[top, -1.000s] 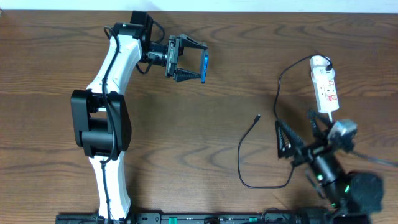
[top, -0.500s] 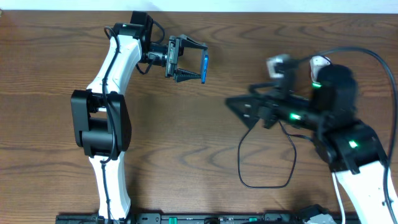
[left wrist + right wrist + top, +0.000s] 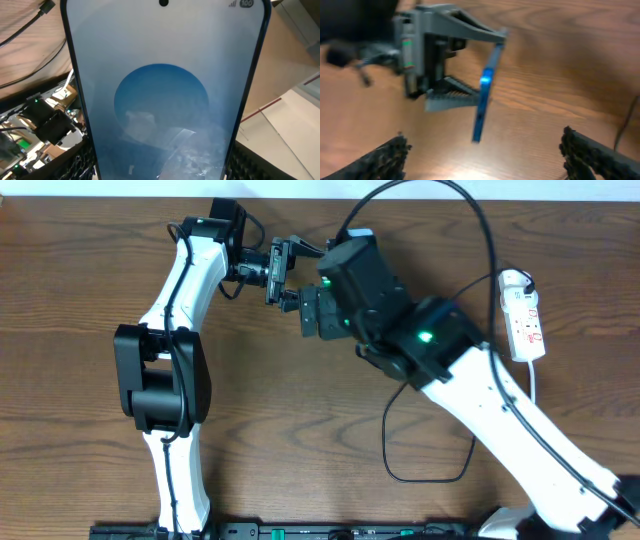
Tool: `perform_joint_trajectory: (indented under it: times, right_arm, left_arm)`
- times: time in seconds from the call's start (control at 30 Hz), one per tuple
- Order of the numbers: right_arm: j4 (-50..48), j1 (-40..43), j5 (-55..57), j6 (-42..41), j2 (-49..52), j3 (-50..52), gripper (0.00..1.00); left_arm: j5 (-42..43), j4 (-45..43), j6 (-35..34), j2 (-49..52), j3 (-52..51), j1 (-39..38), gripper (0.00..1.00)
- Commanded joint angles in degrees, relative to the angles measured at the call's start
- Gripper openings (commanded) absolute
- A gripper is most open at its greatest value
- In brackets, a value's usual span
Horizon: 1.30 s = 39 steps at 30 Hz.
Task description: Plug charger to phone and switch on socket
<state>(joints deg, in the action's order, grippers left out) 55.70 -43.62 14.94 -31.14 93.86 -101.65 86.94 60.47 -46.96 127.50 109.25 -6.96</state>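
Wooden table [image 3: 80,380] with socket [image 3: 525,320], charger [image 3: 386,442]

The phone [image 3: 485,95], screen lit blue, is clamped on edge in the left gripper [image 3: 490,67]. The thin black charger cable [image 3: 386,442] lies looped. The white socket strip [image 3: 525,320] lies flat at far right.

The right arm [image 3: 480,400] swung up from the near right corner of the table [image 3: 80,410], passed over the charger [image 3: 387,442], and ended stretched across toward the far left. The right gripper [image 3: 482,147] arrived just in front of the phone [image 3: 486,90] held in the left gripper [image 3: 492,67]. From overhead, the arm came to hide the phone and the charger's tip.
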Motion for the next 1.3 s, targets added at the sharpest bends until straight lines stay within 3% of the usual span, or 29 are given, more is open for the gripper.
perform_joint_trajectory:
  times: [0.0,0.1,0.4,0.47,0.6,0.67,1.1,1.27]
  right_arm:
    - [-1.16,-0.61,6.60,-4.72,2.51,-1.44,0.85]
    - [-2.64,-0.61,7.04,-5.07,4.68,-1.44,0.74]
    - [-5.07,-0.63,7.06,-5.27,7.93,-1.42,0.59]
    - [-5.57,-0.61,7.34,-5.27,8.04,-1.42,0.51]
    - [-6.08,-0.63,9.20,-5.29,8.15,-1.42,0.49]
    - [-6.25,-0.59,9.44,-5.29,8.15,-1.42,0.43]
    - [-8.28,-0.57,10.01,-5.27,10.32,-1.40,0.37]
    - [-8.61,-0.52,10.03,-5.29,10.34,-1.40,0.27]
  left_arm:
    - [3.17,0.28,-0.28,-2.16,0.48,0.09,0.75]
    - [3.17,0.28,-0.28,-2.16,0.48,0.09,0.75]
    - [3.17,0.28,-0.28,-2.16,0.48,0.09,0.75]
    - [3.17,0.28,-0.28,-2.16,0.48,0.09,0.75]
    - [3.17,0.28,-0.28,-2.16,0.48,0.09,0.75]
    - [3.17,0.28,-0.28,-2.16,0.48,0.09,0.75]
    - [3.19,0.28,-0.28,-2.16,0.48,0.09,0.75]
    - [3.19,0.28,-0.28,-2.16,0.48,0.09,0.75]
